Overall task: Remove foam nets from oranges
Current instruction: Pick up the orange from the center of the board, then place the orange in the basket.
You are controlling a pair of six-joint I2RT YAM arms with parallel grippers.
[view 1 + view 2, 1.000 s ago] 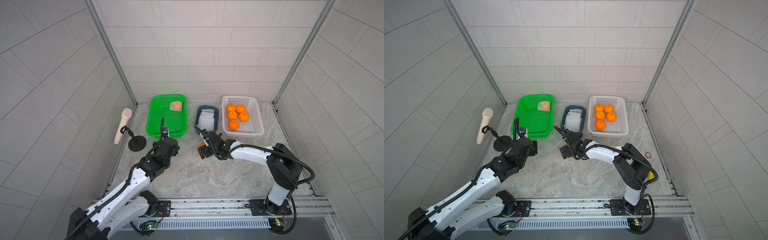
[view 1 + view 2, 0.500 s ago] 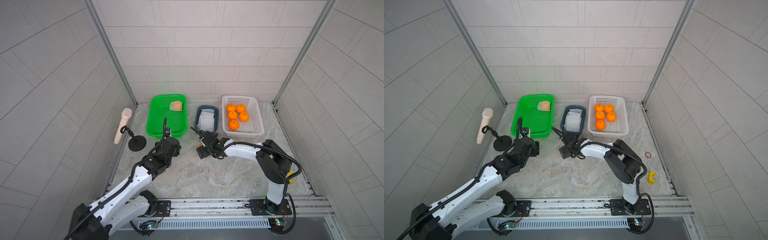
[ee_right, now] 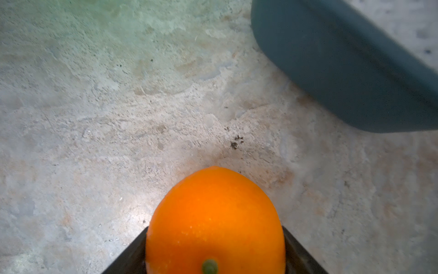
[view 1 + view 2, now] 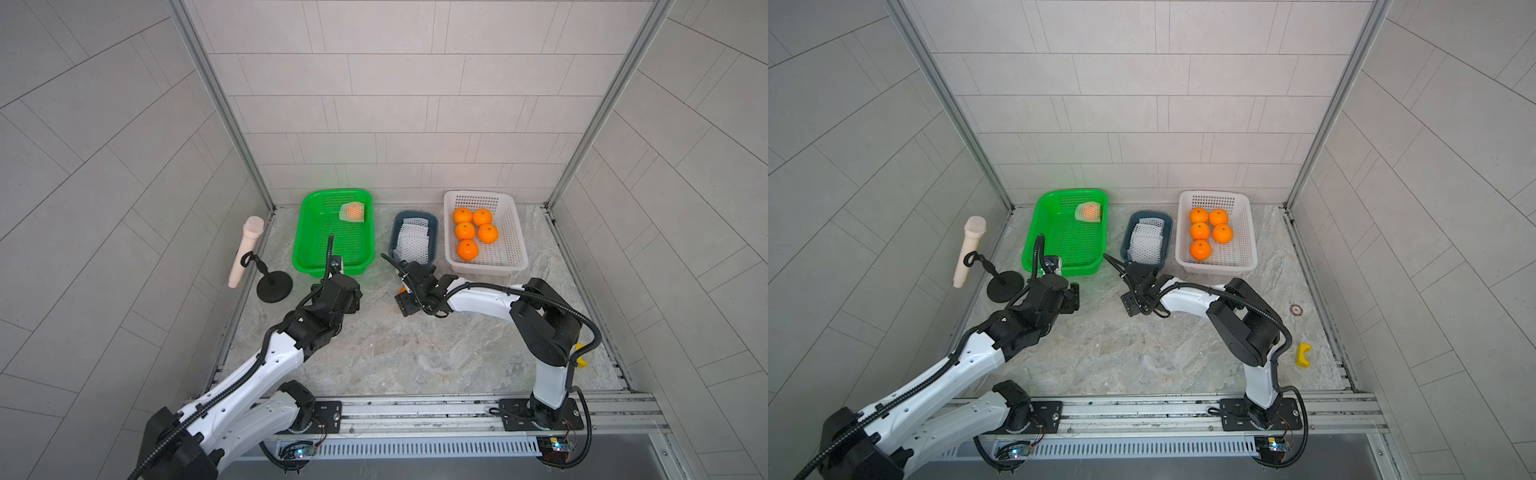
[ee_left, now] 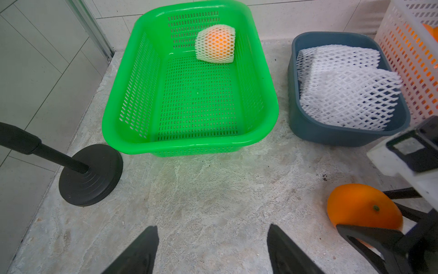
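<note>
Hovering low over the mottled grey stone tabletop (image 4: 395,345), the left gripper (image 5: 212,229) has its black fingers spread apart with nothing between them. It faces the near rim of a bright green perforated plastic basket (image 5: 189,144). Just to its right, the right gripper (image 3: 214,231) is clamped on a round, bright bare orange (image 5: 360,208). In the right wrist view a dark finger presses each flank. Whether the fruit rests on the stone or hangs just above it, I cannot tell. It looks firm, smooth and ready to roll, so a modest squeeze across its widest part suits it.

Farther back on the right stands a blue-grey plastic tub (image 5: 331,140) holding flattened white foam nets (image 5: 341,90). Beside that is a white perforated plastic basket (image 4: 519,232) with five unwrapped oranges (image 4: 467,230). At the far left, near the wall, a beige microphone sits on a black round-based stand (image 4: 274,284).

In the far right corner of the green basket lies one netted orange (image 5: 215,45), its white mesh sleeve wrapped around it. That sleeve is likely light, soft and stretchy. The best hold is probably a pinch on its loose open edge, clear of the fruit, while the other gripper steadies the orange.
</note>
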